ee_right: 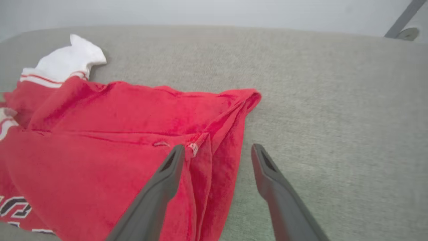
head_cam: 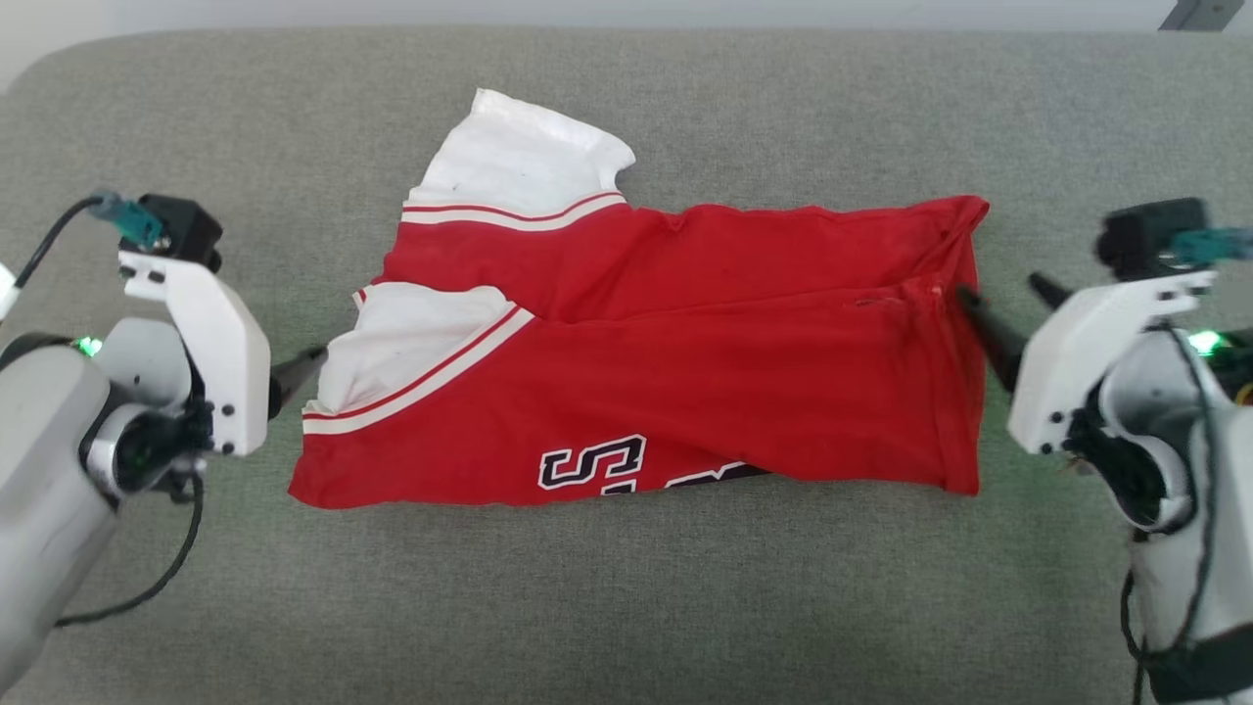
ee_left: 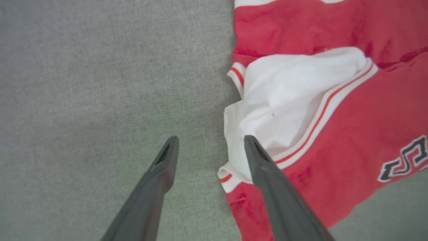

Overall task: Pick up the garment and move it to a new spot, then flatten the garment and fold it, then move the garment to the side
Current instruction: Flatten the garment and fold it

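Garment (head_cam: 685, 382) lies mid-frame in the head view on a grey pad (head_cam: 626, 607) of woven, faintly fuzzy cloth, rounded at its upper left corner. The cloth is a soft red knit, doubled lengthwise into a rough rectangle with a long crease through the middle. Two white sleeves (head_cam: 519, 157) sit at frame left, each edged with red-white striped trim (head_cam: 509, 215), and both are rumpled. The bunched hem (head_cam: 964, 343) is at frame right. Black white-outlined lettering (head_cam: 592, 462) runs along the lower edge. An "S" reads clearly, but the next characters tuck under the fold and cannot be read. Left gripper (ee_left: 210, 140) is moderately spread and holds nothing. In its wrist view the right-hand finger overlaps the lower white sleeve and the left-hand finger is over bare pad. Whether the tip touches the cloth, I cannot tell. In the head view only one of its dark tips shows past the white bracket, just beside the sleeve. Right gripper (ee_right: 217, 148) is likewise spread and grips nothing, straddling the hem. In its wrist view the left-hand finger is over red cloth by a small pale tag at the seam, and the right-hand one is over pad. Contact is uncertain. A pale wall (head_cam: 587, 12) crosses the top, and a dark strut (head_cam: 1199, 12) is cut off at the upper right.
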Robot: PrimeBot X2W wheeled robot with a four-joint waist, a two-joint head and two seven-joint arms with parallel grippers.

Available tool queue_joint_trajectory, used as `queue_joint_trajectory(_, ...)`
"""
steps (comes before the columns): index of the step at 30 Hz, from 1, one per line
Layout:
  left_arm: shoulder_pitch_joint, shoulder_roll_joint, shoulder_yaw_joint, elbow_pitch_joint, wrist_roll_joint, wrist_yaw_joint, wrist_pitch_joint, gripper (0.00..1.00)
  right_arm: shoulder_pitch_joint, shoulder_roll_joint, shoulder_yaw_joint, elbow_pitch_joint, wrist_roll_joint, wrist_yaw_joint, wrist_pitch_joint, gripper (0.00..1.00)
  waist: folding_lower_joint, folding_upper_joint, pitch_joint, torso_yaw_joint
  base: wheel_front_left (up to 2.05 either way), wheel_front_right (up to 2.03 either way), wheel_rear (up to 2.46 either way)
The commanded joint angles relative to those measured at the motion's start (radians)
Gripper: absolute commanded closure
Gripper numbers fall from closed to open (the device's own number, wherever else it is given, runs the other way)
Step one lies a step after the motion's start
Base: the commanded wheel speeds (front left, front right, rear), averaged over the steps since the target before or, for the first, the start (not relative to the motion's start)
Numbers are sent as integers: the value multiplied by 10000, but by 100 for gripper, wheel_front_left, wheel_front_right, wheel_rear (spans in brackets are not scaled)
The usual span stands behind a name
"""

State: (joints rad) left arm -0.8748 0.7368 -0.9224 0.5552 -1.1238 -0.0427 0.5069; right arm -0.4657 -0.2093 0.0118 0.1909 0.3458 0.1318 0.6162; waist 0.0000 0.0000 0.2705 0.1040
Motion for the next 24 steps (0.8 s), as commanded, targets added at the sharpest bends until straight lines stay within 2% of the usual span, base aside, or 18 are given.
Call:
queue_joint_trajectory(1, 341, 294, 33, -673, -122, 307, 169, 0, 265, 145, -238, -473, -80, -22, -263, 0, 0, 0, -65, 16, 0, 0, 0)
queue_joint_trajectory(8, 1564, 1361, -63, -3588, -413, 1892, 834, 0, 1146, 855, -1046, -2328, -249, -16, -1260, 0, 0, 0, -168, -102, 0, 0, 0)
queue_joint_trajectory(9, 1564, 1361, -63, -3588, -413, 1892, 834, 0, 1146, 855, -1046, -2328, -249, -16, -1260, 0, 0, 0, -168, -102, 0, 0, 0)
queue_joint_trajectory(14, 2193, 1785, 36, -4245, -625, 2682, 790, 0, 1625, 1229, -1096, -3312, -439, -16, -1980, 0, 0, 0, -112, -447, 0, 0, 0)
queue_joint_trajectory(17, 2478, 1872, 156, -3949, -885, 2852, 661, 0, 1949, 1396, -1133, -3737, -442, -16, -2242, 0, 0, 0, -50, -681, 0, 0, 0)
queue_joint_trajectory(21, 2686, 1799, 250, -3242, -1208, 2795, 674, 0, 2436, 1520, -1161, -4089, -333, -16, -2241, 0, 0, 0, 55, -968, 0, 0, 0)
queue_joint_trajectory(24, 2847, 1523, 306, -2635, -1610, 2650, 755, 0, 2827, 1583, -1192, -4212, -209, -16, -2011, 0, 0, 0, 121, -1113, 0, 0, 0)
